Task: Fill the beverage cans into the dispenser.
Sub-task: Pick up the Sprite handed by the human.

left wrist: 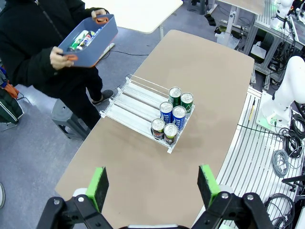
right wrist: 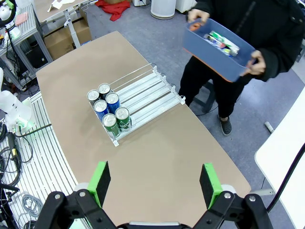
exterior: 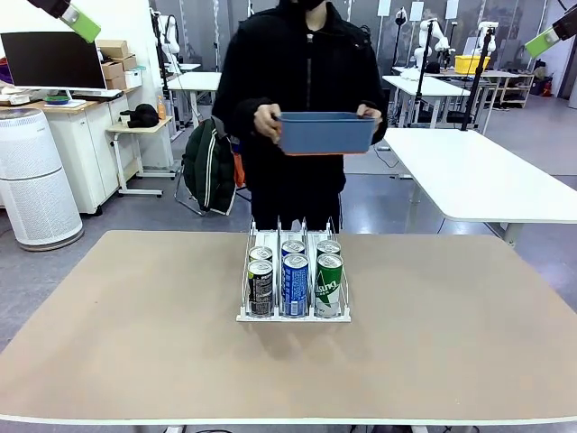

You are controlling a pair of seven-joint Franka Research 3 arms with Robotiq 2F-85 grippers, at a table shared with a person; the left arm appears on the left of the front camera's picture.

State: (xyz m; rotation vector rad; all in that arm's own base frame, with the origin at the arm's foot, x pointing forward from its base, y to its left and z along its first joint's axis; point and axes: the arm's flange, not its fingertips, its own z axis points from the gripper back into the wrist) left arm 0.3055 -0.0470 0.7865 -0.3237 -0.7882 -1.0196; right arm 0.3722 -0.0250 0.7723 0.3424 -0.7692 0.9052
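Cans (exterior: 295,281) black-grey, blue, green, silver tops; dispenser (left wrist: 134,102) white; bin (exterior: 326,133) blue; table (exterior: 135,343) tan; jacket (exterior: 306,72) black.

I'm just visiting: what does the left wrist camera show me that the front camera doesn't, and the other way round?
Left wrist view: looking down, it sees into the blue bin that the person holds, where what look like more cans lie, and along the bare far lanes of the dispenser. Front view: level on, it faces the front row's labels: a dark can, a blue can, a green can. Both: the person holding up the bin, and six cans standing at the robot's end of the dispenser.
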